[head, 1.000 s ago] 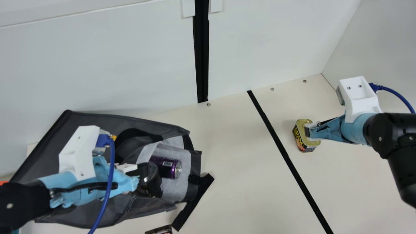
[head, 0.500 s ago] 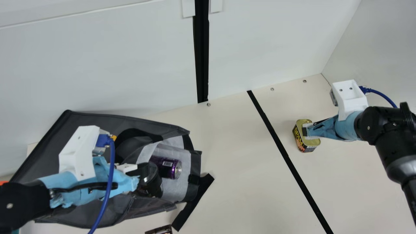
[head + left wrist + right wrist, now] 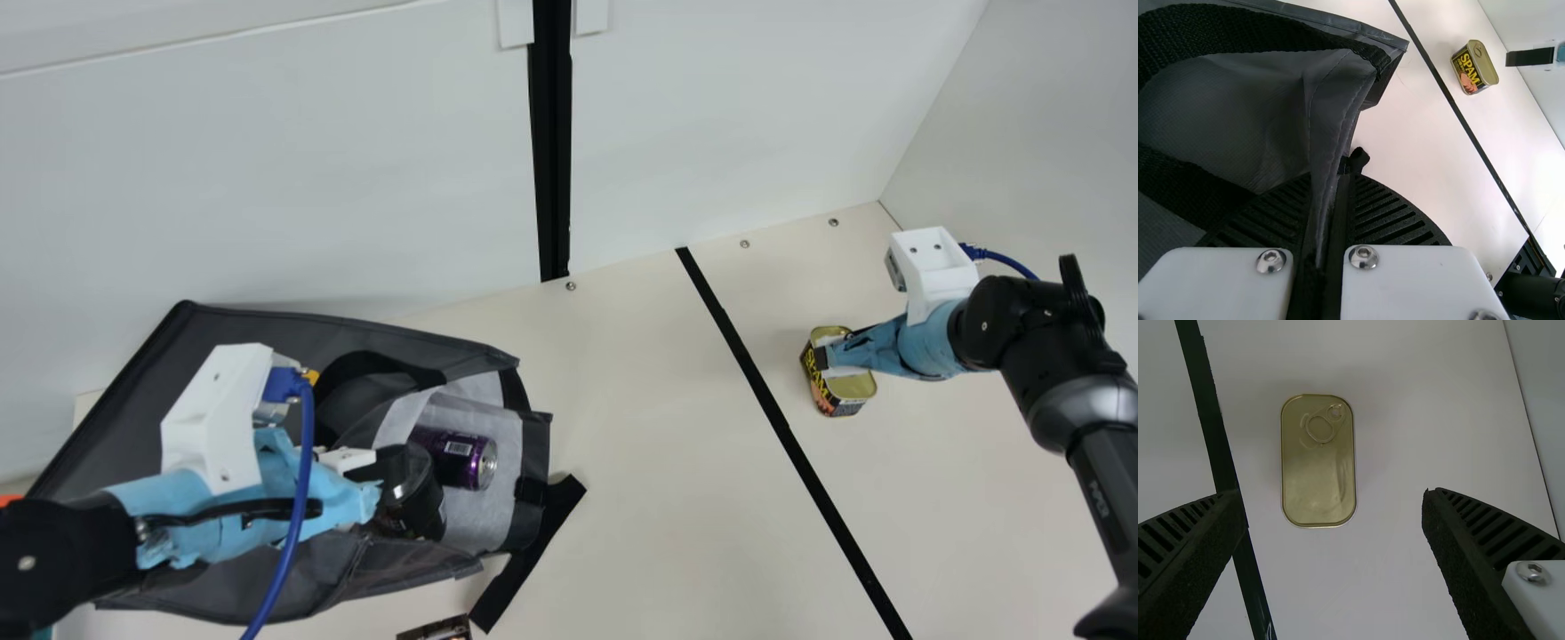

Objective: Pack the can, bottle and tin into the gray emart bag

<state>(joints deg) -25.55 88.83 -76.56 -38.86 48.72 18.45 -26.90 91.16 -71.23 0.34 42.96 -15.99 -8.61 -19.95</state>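
My left gripper (image 3: 369, 480) is at the gray bag (image 3: 249, 338) in the main view; in the left wrist view the left gripper (image 3: 1331, 200) is shut on the bag's edge (image 3: 1327, 153). Inside the bag lie the purple can (image 3: 453, 458) and a dark bottle (image 3: 411, 498). The tin (image 3: 843, 378) stands upright on the table at the right, and my right gripper (image 3: 822, 357) hangs above it. From the right wrist view, the right gripper (image 3: 1333, 500) is wide open, its fingers clear of the tin (image 3: 1318, 473), whose gold lid faces up.
Black tape (image 3: 782, 427) runs along the table between bag and tin. A black strap (image 3: 533, 551) trails from the bag's mouth. Part of a dark item (image 3: 436, 629) shows at the main view's bottom edge. White walls (image 3: 311, 178) rise behind the table.
The right arm has come leftward in the main view, bringing its gripper farther over the tin. Left arm, bag and tin have stayed where they were.
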